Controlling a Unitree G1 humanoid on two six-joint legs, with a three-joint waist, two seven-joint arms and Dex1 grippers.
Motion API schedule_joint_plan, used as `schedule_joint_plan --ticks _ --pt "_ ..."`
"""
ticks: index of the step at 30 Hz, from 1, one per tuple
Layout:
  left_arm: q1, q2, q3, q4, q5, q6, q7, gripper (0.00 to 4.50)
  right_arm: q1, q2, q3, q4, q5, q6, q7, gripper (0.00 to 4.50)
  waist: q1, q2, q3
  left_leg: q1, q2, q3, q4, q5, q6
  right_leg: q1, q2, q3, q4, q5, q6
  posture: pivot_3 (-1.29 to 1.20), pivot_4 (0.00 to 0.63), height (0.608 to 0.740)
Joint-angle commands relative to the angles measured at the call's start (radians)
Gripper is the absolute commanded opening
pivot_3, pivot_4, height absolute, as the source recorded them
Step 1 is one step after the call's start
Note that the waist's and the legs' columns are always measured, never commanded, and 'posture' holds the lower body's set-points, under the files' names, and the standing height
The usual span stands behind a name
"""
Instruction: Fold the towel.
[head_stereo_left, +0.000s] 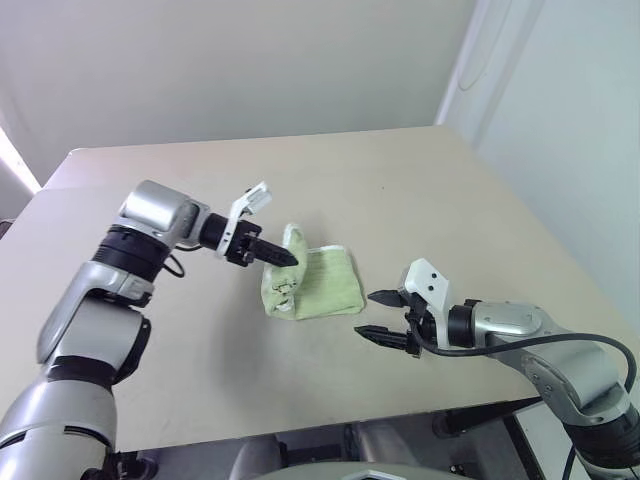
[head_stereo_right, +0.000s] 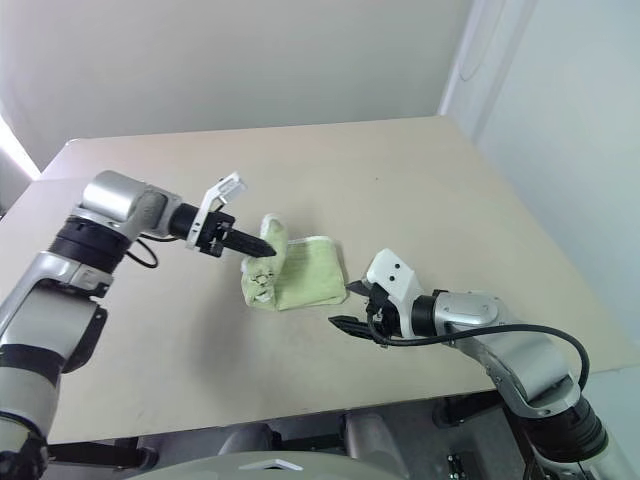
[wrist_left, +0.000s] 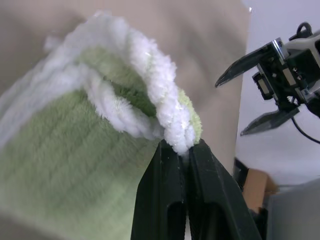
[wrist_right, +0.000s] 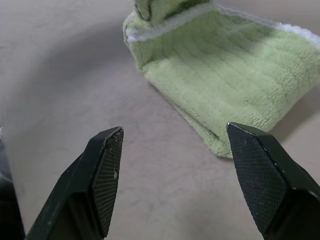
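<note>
The light green towel (head_stereo_left: 318, 284) lies folded near the middle of the beige table (head_stereo_left: 420, 190), its white-edged left end lifted off the surface. My left gripper (head_stereo_left: 290, 259) is shut on that raised white edge (wrist_left: 175, 131) and holds it above the rest of the towel (wrist_left: 65, 165). My right gripper (head_stereo_left: 378, 315) hovers open just right of the towel, near the table's front, with nothing between its fingers (wrist_right: 107, 170). In the right wrist view the folded towel (wrist_right: 235, 75) lies a short way ahead of the open jaws.
The table's front edge (head_stereo_left: 400, 418) runs close below my right gripper. A white wall (head_stereo_left: 560, 110) rises beyond the table's right side. Bare tabletop spreads behind and to the left of the towel.
</note>
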Motion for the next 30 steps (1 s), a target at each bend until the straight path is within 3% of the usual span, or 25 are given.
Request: schedule_joint_plan --ticks 1,7,13,14,16,22,30 --pt "-0.052 -0.037 0.003 0.044 0.035 -0.057 -0.032 0.04 0.034 0.000 -0.046 -0.068 0.017 0.010 -0.028 3.44 0.001 0.000 0.000 0.000 0.000 0.000 0.000 0.000 0.000 0.000 0.000 0.000 0.000 0.000 0.000 0.00 0.000 0.712" --pt "-0.056 -0.120 -0.038 0.121 0.117 -0.134 -0.056 0.04 0.072 -0.007 -0.061 -0.097 0.012 0.025 -0.059 3.44 -0.008 0.000 0.000 0.001 0.000 0.000 0.000 0.000 0.000 0.001 0.000 0.001 0.001 0.000 0.000 0.00 0.000 0.712" --pt "-0.049 -0.224 0.073 0.197 0.124 -0.200 0.034 0.04 0.104 0.002 -0.082 -0.111 0.008 0.029 -0.100 3.44 -0.006 0.000 0.000 0.001 0.000 0.000 0.000 0.000 0.000 0.002 0.000 0.001 0.000 0.000 0.000 0.00 0.000 0.712" --pt "-0.048 -0.229 0.079 0.197 0.124 -0.201 0.025 0.55 0.110 0.002 -0.082 -0.113 0.006 0.027 -0.104 3.44 -0.006 0.000 0.000 0.001 0.000 0.000 0.000 0.000 0.000 0.002 0.000 0.001 0.000 0.000 0.000 0.00 0.000 0.712" --pt "-0.046 -0.234 0.080 0.191 0.125 -0.187 0.005 1.06 0.117 0.002 -0.084 -0.117 0.009 0.026 -0.111 3.44 -0.009 0.000 0.000 0.001 0.000 0.000 0.000 0.000 0.000 0.002 0.000 0.001 0.000 0.000 0.000 0.00 0.000 0.712" --pt "-0.026 -0.204 0.052 0.130 0.132 -0.156 -0.082 3.17 0.121 -0.009 -0.076 -0.109 -0.001 0.022 -0.121 3.44 -0.011 0.000 0.000 0.001 0.000 0.000 0.000 0.000 0.000 0.003 0.000 0.001 0.001 0.000 0.000 0.00 0.000 0.712" --pt "0.011 -0.101 0.120 -0.046 0.076 -0.186 -0.184 3.17 0.091 -0.012 -0.082 -0.079 -0.006 0.013 -0.113 3.44 -0.011 0.000 0.000 0.002 0.000 0.000 0.000 0.000 0.000 0.004 0.001 0.001 0.001 0.000 0.000 0.00 0.000 0.712"
